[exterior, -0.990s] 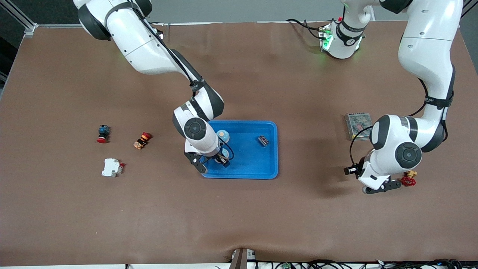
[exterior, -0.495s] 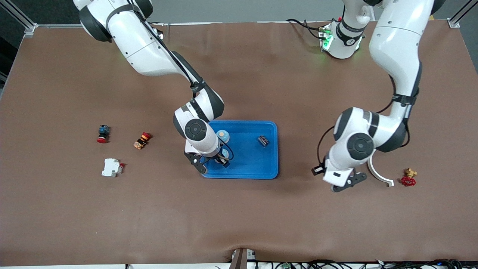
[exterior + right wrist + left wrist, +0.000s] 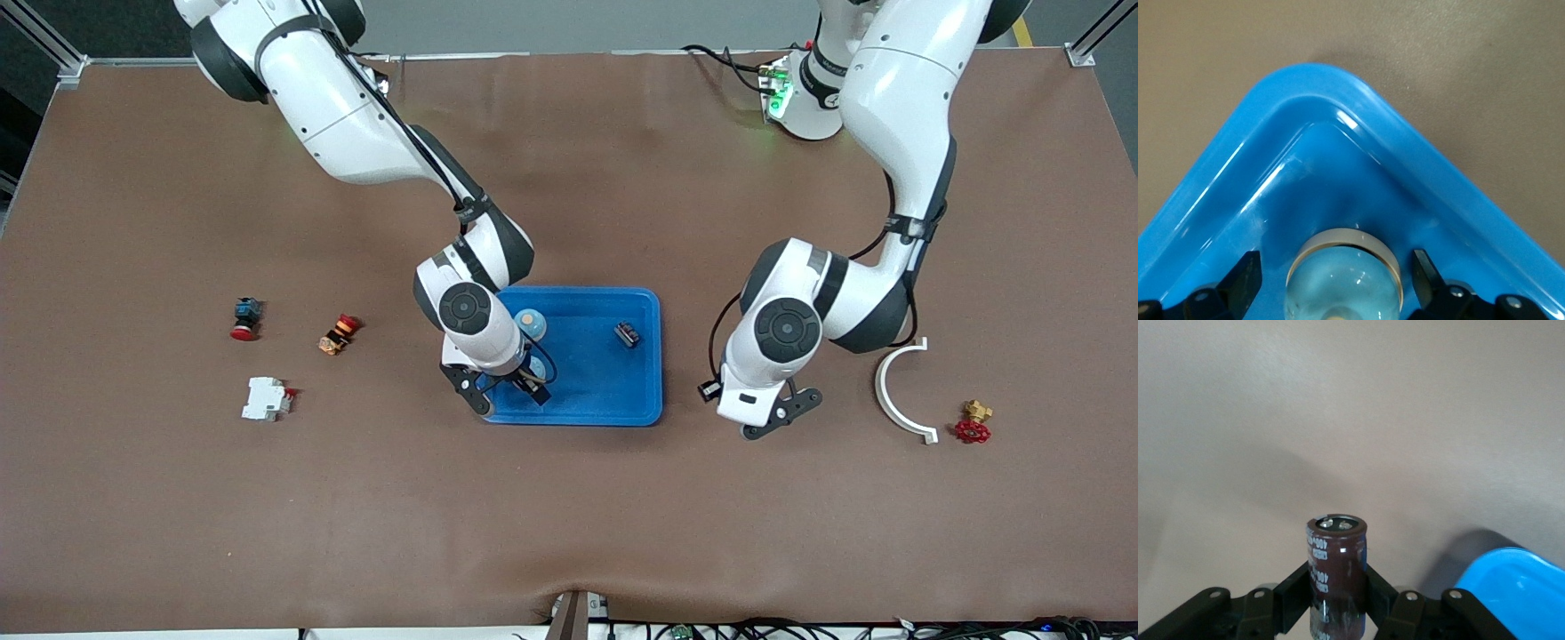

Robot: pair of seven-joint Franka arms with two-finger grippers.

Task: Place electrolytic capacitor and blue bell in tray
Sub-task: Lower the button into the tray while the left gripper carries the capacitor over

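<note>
The capacitor [image 3: 1335, 577] is clamped upright in the left gripper [image 3: 772, 418] over bare desk beside the tray [image 3: 605, 391]. The bell [image 3: 1345, 277] is seen in a tray corner between the spread fingers of the right gripper [image 3: 508, 391].

Brown table [image 3: 569, 524] with blue tray [image 3: 642, 404]

- The right gripper [image 3: 508, 392] sits low inside the tray [image 3: 613, 411], at its corner toward the right arm's end, fingers [image 3: 1245, 280] spread apart.
- The left gripper [image 3: 772, 416] hangs just beside the tray, clamped on the capacitor [image 3: 1336, 570].
</note>
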